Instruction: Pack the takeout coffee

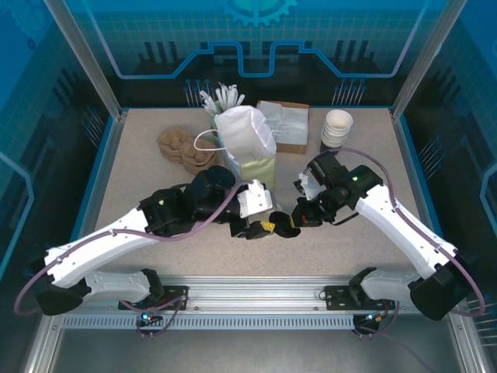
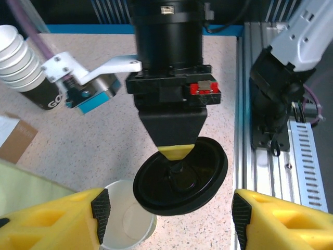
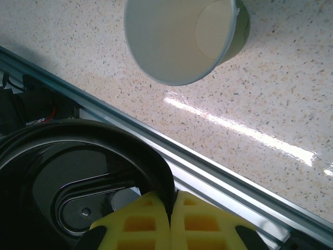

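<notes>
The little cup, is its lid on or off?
Off. The cup stands open and empty; the right gripper pinches the black lid.

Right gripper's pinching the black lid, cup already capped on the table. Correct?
No: the cup is uncapped, its white inside open to the right wrist view. The right gripper does pinch the black lid, and the cup is on the table.

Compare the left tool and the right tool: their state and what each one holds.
The left tool stands part open; the right tool is shut. The left tool grips nothing, with a lidless cup close by it; the right tool pinches the rim of the black lid. Both are yellow-tipped.
</notes>
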Robot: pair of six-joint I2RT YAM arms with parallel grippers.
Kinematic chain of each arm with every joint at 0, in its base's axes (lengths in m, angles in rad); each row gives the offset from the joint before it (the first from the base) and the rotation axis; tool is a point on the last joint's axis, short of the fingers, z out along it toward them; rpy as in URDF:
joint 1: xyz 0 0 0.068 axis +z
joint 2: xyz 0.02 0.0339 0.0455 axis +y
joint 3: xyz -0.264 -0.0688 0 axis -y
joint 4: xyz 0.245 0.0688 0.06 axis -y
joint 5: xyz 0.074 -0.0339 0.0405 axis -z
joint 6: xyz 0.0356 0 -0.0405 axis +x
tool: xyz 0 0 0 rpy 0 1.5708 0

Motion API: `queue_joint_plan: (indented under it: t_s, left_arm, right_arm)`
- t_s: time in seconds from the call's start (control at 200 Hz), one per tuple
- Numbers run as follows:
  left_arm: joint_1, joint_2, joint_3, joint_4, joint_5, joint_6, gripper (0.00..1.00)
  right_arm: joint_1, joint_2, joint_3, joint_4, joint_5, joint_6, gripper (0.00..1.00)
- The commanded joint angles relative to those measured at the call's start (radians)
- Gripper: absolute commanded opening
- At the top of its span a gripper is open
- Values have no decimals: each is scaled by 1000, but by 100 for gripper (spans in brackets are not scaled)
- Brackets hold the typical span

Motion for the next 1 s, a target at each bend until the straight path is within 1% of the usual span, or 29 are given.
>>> queue_joint_plan:
  t_s: [0.0, 0.12, 0.2, 0.35, 0.68, 0.89, 0.995]
  left_arm:
    - [-6, 23, -10, 34, 80, 107, 64]
    - [-6, 57, 12, -28, 115, 160, 59]
    - [-7, 65, 0, -34, 128, 180, 53]
    - [-6, 65, -28, -34, 128, 206, 53]
    - [-6, 79, -44, -46, 66, 258, 54]
    - [-6, 105, -23, -82, 59, 281, 51]
    - [-6, 125, -10, -100, 54, 291, 48]
  right_arm:
    - [-16, 17, 35, -31, -69, -30, 0]
    - [-21, 27, 35, -32, -74, -39, 0]
    - [-23, 31, 35, -35, -73, -43, 0]
    - [-24, 39, 32, -34, -81, -46, 0]
    - [-24, 50, 42, -39, -89, -50, 0]
    - [-24, 49, 43, -42, -93, -50, 0]
    - [-24, 49, 42, -43, -95, -49, 0]
